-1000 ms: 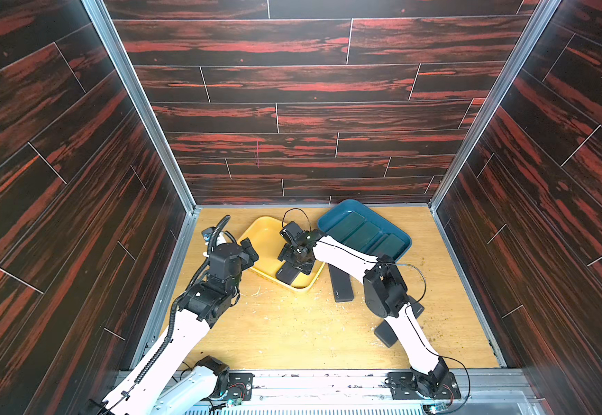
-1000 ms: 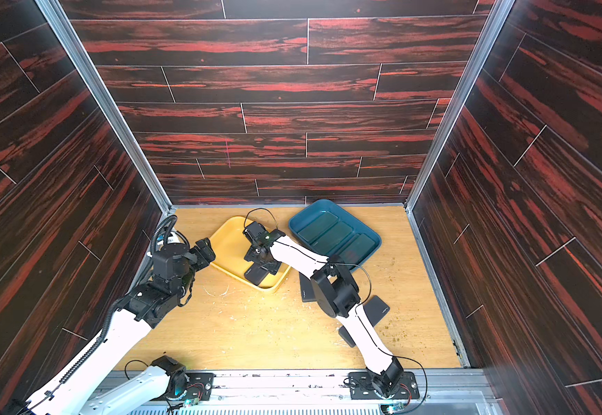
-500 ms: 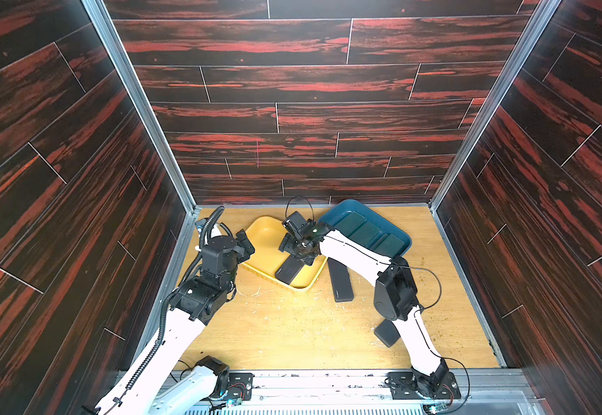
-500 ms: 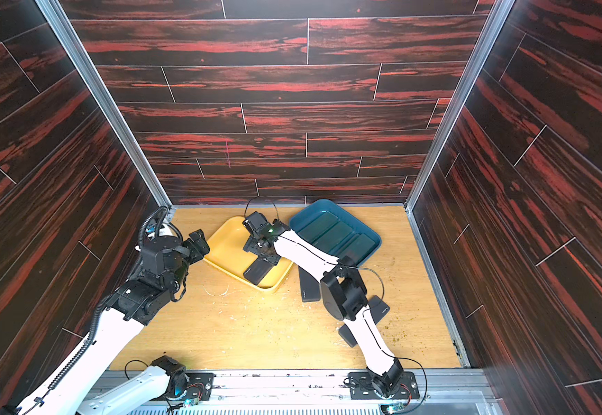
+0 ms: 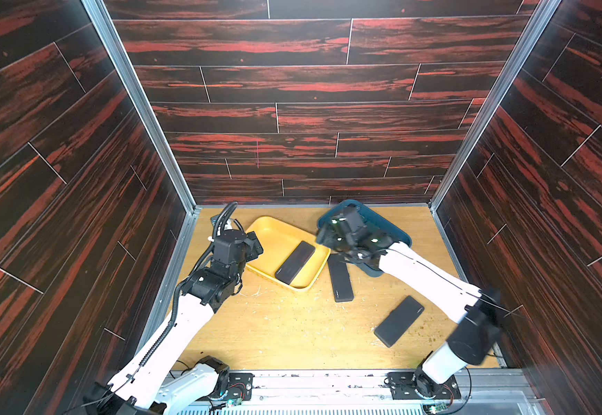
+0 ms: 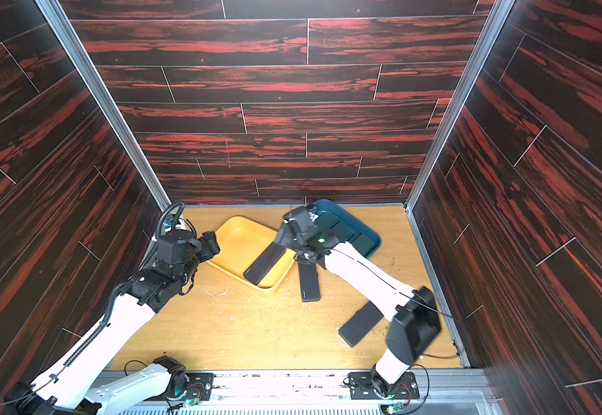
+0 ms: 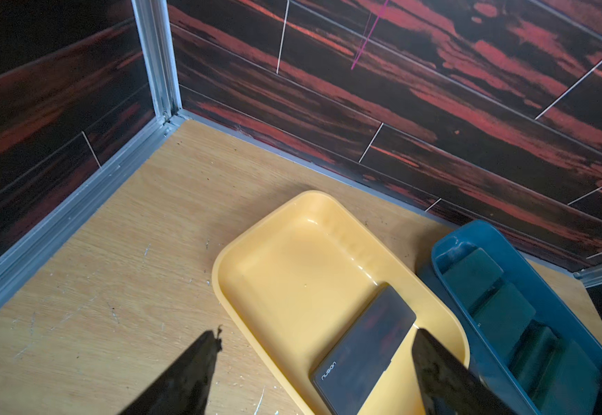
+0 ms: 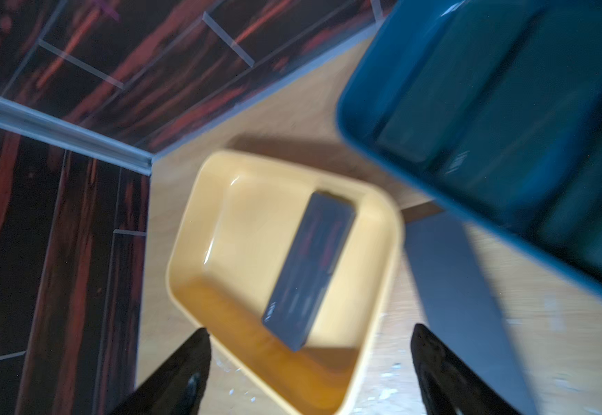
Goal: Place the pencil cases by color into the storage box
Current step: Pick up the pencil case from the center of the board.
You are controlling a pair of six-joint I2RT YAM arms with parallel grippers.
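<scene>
A black pencil case (image 5: 295,262) (image 7: 364,352) lies flat in the yellow storage box (image 5: 267,233), a shallow tray. Dark green pencil cases (image 6: 342,230) (image 7: 501,309) fill the blue storage box (image 5: 396,233). Two more black cases rest on the table, one (image 5: 341,278) beside the yellow box and one (image 5: 399,321) nearer the front right. My right gripper (image 5: 324,237) (image 8: 309,328) hovers open and empty between the two boxes. My left gripper (image 5: 254,246) (image 7: 317,334) stands open and empty at the yellow box's left edge.
Dark wood-pattern walls close in the wooden table (image 5: 292,330) on three sides, with metal rails (image 5: 170,273) along their base. Both boxes sit near the back wall. The right arm's elbow (image 5: 472,330) hangs over the front right corner.
My right gripper has let go of the black case in the yellow box and has risen back toward the blue box. The left arm has barely moved.
</scene>
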